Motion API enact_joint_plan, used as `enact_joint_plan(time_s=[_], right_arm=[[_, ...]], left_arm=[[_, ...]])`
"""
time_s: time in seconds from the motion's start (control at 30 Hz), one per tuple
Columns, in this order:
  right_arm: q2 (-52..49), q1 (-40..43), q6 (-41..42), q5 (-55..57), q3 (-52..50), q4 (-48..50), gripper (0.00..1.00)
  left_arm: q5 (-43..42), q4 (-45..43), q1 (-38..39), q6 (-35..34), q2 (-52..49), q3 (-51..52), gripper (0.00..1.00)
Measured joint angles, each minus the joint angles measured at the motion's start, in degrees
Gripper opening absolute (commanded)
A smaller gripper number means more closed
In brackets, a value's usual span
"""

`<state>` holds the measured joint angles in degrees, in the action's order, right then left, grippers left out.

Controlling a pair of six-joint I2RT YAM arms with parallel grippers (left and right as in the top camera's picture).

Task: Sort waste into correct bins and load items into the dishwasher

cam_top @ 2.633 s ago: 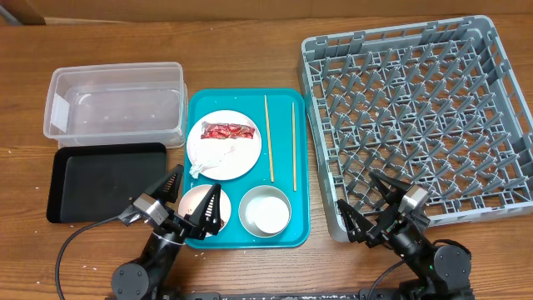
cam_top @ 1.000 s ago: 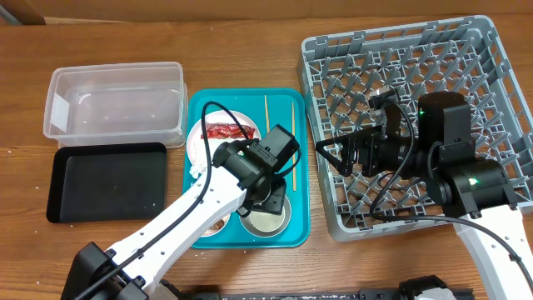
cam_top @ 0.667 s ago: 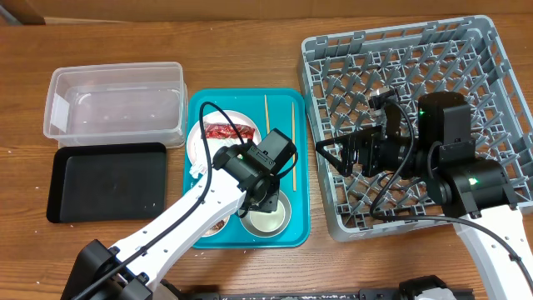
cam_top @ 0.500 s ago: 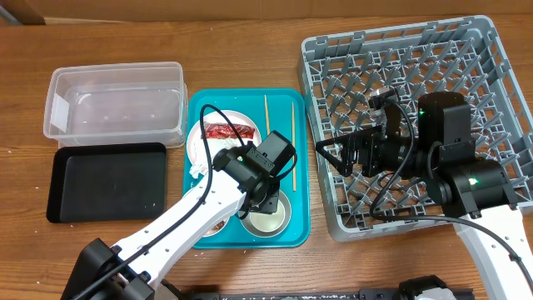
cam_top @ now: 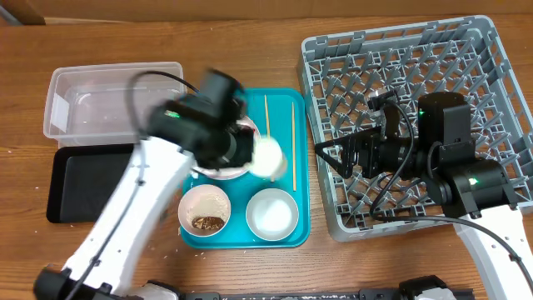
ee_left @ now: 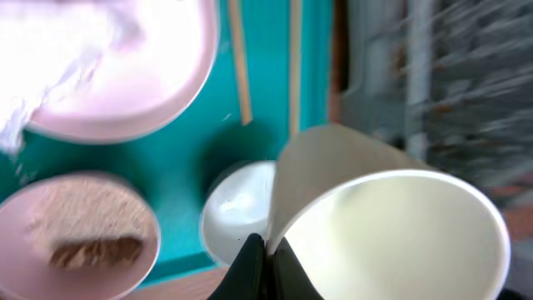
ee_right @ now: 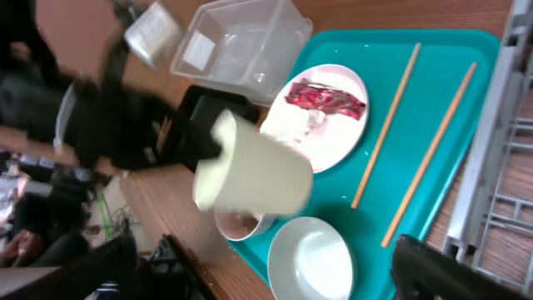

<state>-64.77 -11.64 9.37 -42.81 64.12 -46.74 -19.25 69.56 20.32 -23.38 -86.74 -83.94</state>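
Note:
My left gripper (ee_left: 265, 260) is shut on the rim of the small white cup (cam_top: 268, 157), which hangs tilted and blurred over the teal tray beside the white plate (cam_top: 208, 171). The same cup (ee_right: 254, 175) shows in the right wrist view. Below it lie an empty pale bowl (cam_top: 272, 213) and a second bowl (cam_top: 206, 211) with a brown scrap and rice. A red wrapper (ee_right: 326, 98) lies on the plate. Two chopsticks (cam_top: 267, 112) (cam_top: 293, 133) rest on the tray. My right gripper (cam_top: 326, 158) stands open at the grey dish rack's (cam_top: 433, 75) left wall.
The clear tub (cam_top: 112, 104) sits at the back left with the black tray (cam_top: 83, 179) in front of it. The teal tray (cam_top: 300, 217) lies between them and the rack. My left arm crosses over the plate and the black tray's right end.
The left gripper shut on the cup's rim, lifted it out of the right bowl and swung it back toward the plate. The right arm rose and moved farther back along the rack.

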Motion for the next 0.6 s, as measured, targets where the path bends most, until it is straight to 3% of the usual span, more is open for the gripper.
enact_joint_plan(time_s=[0.1, 0.27, 0.43, 0.6], right_arm=[[0.0, 0.0, 1.8, -0.8, 0.0, 2.1, 0.84], [-0.3, -4.3, 3.9, -4.3, 0.3, 12.5, 0.90], [-4.6, -10.7, 5.3, -7.6, 0.5, 22.9, 0.91], [-7.1, -12.2, 5.9, -14.7, 0.5, 31.2, 0.80]], left_arm=[[-20.9, 0.0, -12.9, 8.6, 0.1, -0.7, 0.04], [-44.9, 3.1, -21.1, 17.3, 0.0, -0.7, 0.04], [-55.8, 4.8, -20.3, 19.7, 0.0, -0.7, 0.04], [-58.6, 5.7, -20.3, 20.5, -0.2, -0.7, 0.04]])
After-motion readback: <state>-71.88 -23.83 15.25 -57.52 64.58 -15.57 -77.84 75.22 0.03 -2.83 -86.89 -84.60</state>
